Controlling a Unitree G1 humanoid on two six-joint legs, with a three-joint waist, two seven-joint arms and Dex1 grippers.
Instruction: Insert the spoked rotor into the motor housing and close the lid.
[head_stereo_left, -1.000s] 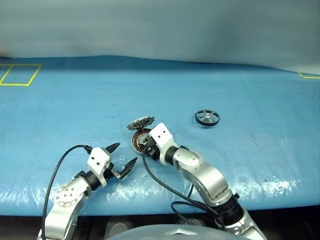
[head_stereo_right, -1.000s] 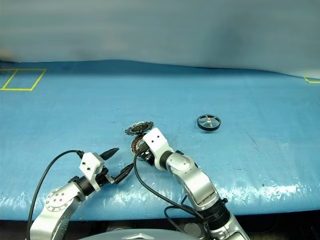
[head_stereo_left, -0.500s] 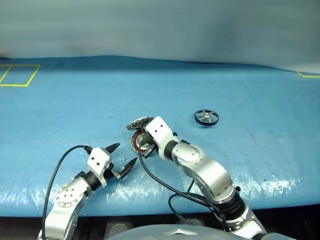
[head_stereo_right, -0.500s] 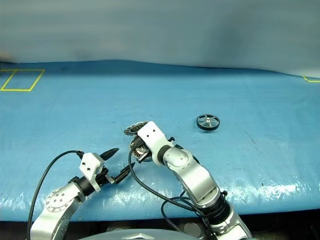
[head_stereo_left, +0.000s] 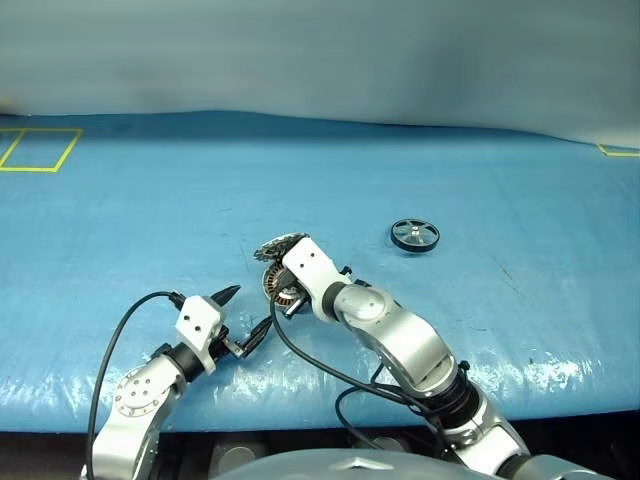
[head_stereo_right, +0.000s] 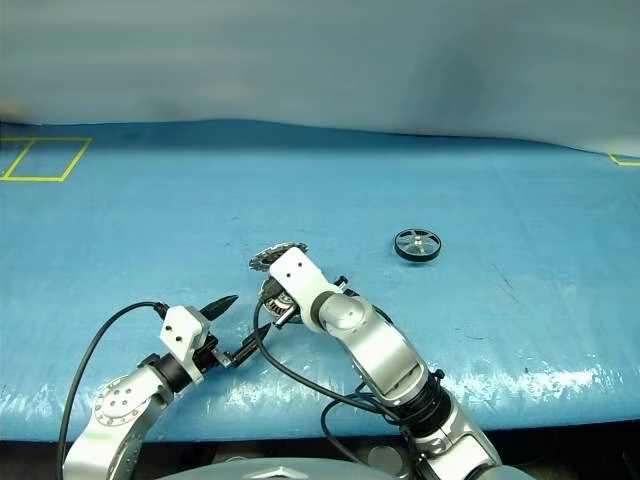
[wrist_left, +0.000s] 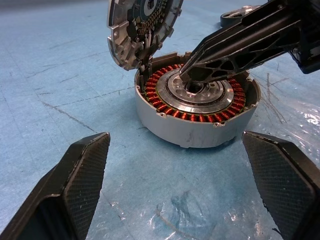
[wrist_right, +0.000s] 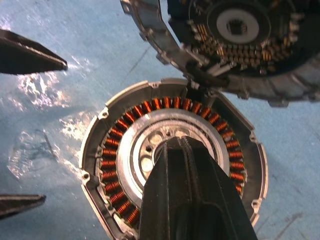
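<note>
Motor housing (wrist_left: 195, 107) sits on the blue worktop (head_stereo_left: 480, 180), just left of frame centre in the head views. Copper windings ring a silver centre, open side up.

Lid (wrist_left: 142, 27) stands tilted on edge at the housing's far rim, touching it, patterned face toward the housing.

My right gripper (wrist_right: 182, 147) is fully closed, both fingers pressed together into one dark wedge. Its tip is down over the housing's silver hub; I cannot tell whether it touches. Nothing is between the fingers. In the left wrist view it comes in from the upper right of the frame and ends at the hub.

My left gripper (head_stereo_left: 245, 318) is spread wide and holds nothing. It hovers low, near the housing, at lower left of the head view, fingers pointing toward the housing. One fingertip (head_stereo_left: 230, 293) is near the housing's left side.

Spoked rotor (head_stereo_left: 414, 235) lies flat on the worktop, right of centre, well apart from the housing and from both grippers. Dark rim, silver spokes.

Yellow tape outline (head_stereo_left: 40, 150) at the upper left of the worktop.
</note>
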